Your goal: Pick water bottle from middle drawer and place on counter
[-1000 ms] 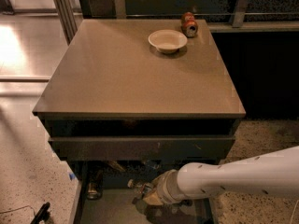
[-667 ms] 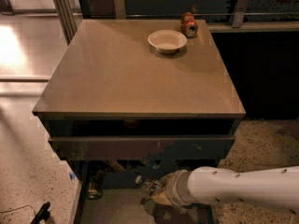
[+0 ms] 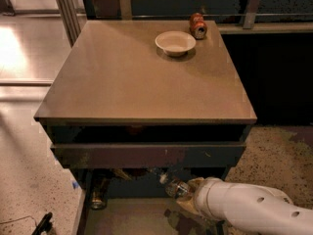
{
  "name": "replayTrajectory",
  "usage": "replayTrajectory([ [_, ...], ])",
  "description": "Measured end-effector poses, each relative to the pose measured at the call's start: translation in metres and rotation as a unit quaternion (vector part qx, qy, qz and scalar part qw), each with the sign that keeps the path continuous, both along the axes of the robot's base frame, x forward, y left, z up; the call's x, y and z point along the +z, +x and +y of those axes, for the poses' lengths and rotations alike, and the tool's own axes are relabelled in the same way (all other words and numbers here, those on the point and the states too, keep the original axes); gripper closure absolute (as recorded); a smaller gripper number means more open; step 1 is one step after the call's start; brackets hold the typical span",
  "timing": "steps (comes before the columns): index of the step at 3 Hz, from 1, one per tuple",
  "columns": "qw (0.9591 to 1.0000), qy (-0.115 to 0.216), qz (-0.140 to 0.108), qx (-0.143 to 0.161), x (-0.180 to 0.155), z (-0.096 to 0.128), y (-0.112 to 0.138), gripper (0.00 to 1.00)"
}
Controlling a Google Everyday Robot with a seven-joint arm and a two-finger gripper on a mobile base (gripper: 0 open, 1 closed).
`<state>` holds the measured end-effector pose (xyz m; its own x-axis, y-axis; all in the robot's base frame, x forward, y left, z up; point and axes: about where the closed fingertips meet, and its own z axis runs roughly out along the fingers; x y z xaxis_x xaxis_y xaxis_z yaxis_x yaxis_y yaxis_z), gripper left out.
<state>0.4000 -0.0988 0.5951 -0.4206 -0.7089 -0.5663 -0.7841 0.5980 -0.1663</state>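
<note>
The water bottle [image 3: 172, 184] is clear and lies tilted, cap toward the upper left, just under the dark front panel [image 3: 146, 155] of the drawer above. My gripper [image 3: 190, 199], with tan fingers on a white arm [image 3: 244, 212], comes in from the lower right and is shut on the bottle's lower end. It holds the bottle above the pale grey floor of the open middle drawer [image 3: 124, 220]. The counter [image 3: 137, 77] is the large tan top above.
A white bowl [image 3: 175, 42] and a red soda can [image 3: 197, 25] on its side sit at the counter's far right. A dark metal can [image 3: 98, 198] lies on its side at the drawer's left side. Speckled floor lies on both sides of the cabinet.
My gripper and arm have moved right and slightly up. The bottle has moved with them and now sits higher in the drawer opening.
</note>
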Motion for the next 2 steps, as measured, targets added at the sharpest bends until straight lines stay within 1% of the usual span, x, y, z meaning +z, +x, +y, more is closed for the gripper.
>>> replayTrajectory([
  [1, 1.0000, 0.000, 0.000, 0.000, 0.000, 0.000, 0.000, 1.00],
  [2, 0.9989, -0.009, -0.037, -0.027, 0.035, -0.016, 0.005, 1.00],
])
